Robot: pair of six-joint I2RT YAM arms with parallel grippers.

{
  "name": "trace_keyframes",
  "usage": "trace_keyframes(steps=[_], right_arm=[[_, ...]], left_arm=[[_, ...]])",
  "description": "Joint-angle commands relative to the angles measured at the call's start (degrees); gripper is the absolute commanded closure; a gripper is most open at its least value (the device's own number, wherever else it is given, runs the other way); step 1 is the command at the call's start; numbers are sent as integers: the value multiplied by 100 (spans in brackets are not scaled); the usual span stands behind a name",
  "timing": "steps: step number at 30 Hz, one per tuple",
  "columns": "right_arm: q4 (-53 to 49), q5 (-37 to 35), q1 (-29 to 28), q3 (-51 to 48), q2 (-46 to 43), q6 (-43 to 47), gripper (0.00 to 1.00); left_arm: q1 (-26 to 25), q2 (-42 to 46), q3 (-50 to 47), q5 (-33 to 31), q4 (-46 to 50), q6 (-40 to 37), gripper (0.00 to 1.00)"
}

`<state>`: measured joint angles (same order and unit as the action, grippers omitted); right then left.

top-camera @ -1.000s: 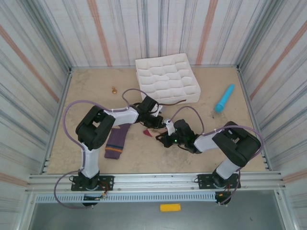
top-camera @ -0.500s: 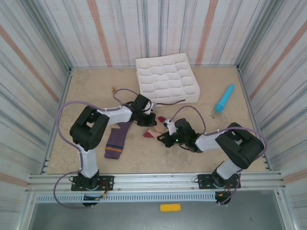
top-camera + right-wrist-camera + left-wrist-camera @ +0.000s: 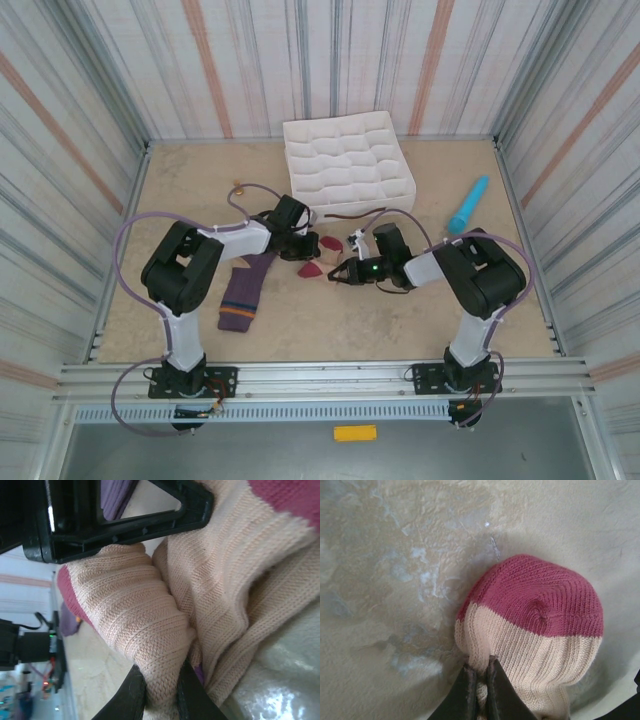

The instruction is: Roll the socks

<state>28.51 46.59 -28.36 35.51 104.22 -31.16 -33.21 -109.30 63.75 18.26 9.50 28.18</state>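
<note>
The beige sock sits bunched mid table, left gripper pinched shut on its fabric, right gripper clamped on it too. The purple sock lies flat to its left, apart.

Top view is bright and even, light pouring down from overhead, with only faint, soft shadows on the table. It's a wide lens: the striped walls splay outward toward the edges. In the left wrist view the beige sock is sharp, every rib clear, a soft grey shadow hugging its edge. In the right wrist view the knit is crisp at centre, glare sparkles on the table bottom right, and the far-left background is washed out and blurry.
</note>
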Motion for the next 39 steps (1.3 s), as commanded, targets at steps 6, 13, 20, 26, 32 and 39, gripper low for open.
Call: trace_keyframes(steps=[6, 13, 20, 26, 32, 39], right_arm=[[-1930, -250, 395, 74, 966, -925, 100], [-2131, -467, 479, 151, 1126, -1304, 100], [-1885, -516, 577, 35, 1254, -1723, 100], [-1727, -591, 614, -5, 1184, -2002, 100], [-1386, -619, 659, -78, 1279, -2253, 100], [-1181, -619, 662, -122, 1372, -2357, 100]], left_arm=[[114, 62, -12, -766, 867, -24, 88], [120, 679, -11, -769, 1169, -16, 53], [-149, 1658, -96, -846, 1482, 373, 35], [-565, 2438, -1150, -837, 402, 1504, 31], [-843, 2630, -2243, -931, -1102, 2566, 31], [-928, 2182, -2737, -1004, -2398, 3395, 32]])
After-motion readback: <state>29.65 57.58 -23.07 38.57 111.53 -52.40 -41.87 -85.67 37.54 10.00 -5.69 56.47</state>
